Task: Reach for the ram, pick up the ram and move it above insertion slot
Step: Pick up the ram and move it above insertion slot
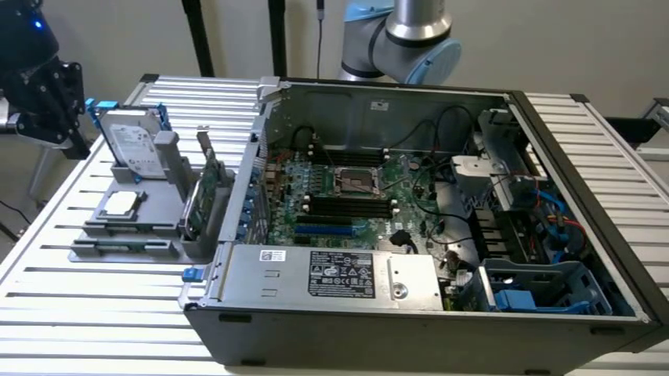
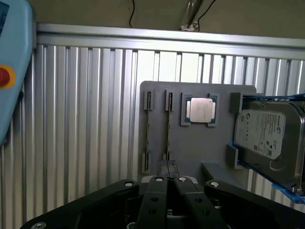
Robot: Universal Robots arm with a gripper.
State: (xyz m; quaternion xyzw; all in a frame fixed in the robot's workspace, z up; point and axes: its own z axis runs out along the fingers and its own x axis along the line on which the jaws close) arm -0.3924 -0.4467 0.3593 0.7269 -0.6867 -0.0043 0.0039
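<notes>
- You are looking at a black two-fingered gripper [image 2: 167, 166]. Its jaws are pressed fully together, with nothing held between them.
- The ram [image 2: 167, 126] — a long, thin, dark circuit stick seen edge-on — stands in a slot of a flat grey plastic fixture tray [image 2: 200, 148]. A second thin dark strip [image 2: 149, 131] sits in the slot just beside it.
- In the wrist view the closed fingertips line up with one end of the ram. They do not touch it.
- On the same tray, a square silver processor chip [image 2: 200, 109] lies beside the ram slots. A silver metal hard drive [image 2: 267, 136] in a blue frame stands just past the chip.
- In the exterior view the tray rests on a ribbed aluminium table [image 1: 84, 313] at the exterior view's left, with the ram slots at its near end and the hard drive at its far end.
- A green expansion card [image 1: 215, 188] stands upright on the tray, next to a large open grey computer case [image 1: 418, 337] on the right — the case's green motherboard [image 1: 345, 196] is exposed.
</notes>
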